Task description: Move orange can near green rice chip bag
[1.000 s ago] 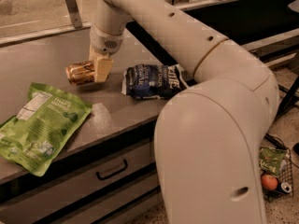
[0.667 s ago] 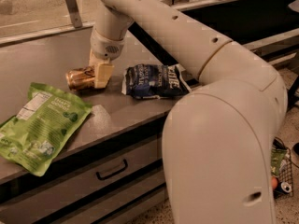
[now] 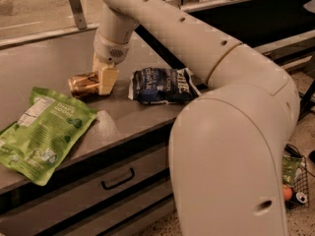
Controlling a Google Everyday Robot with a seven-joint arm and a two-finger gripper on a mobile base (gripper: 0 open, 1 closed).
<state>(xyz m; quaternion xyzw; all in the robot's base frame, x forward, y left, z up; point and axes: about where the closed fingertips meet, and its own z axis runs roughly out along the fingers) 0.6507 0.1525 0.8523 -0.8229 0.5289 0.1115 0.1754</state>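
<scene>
Orange can, position: the orange can [image 3: 82, 84] is on its side, being released at its right end by the gripper. It is near the upper edge of the green rice chip bag, with a strip of bare counter between them.
Arm: the white arm [image 3: 197, 38] reaches from the right foreground across to the counter's rear left and blocks much of your view.
Counter: the grey counter [image 3: 133, 117] is beneath all three items, and its front edge is close to the bag.
Green rice chip bag: the green rice chip bag [image 3: 44, 132] lies flat at the front left, label up, its lower end at or over the counter edge.
Blue chip bag: the dark blue chip bag [image 3: 162, 85] lies just right of the gripper.
Gripper: the gripper [image 3: 103, 79] points downward with its fingers opening to release the can. You cannot tell whether the can is lifted or resting.
Risk, slip: the gripper is letting go of the can, so expect the can to pivot or roll free if you move fast.
Risk, dragging: if the can drags, it may catch the bag's edge and push the bag off the counter.
Risk, release: a can lying on its side may roll away, so move the gripper away only once it has settled.
</scene>
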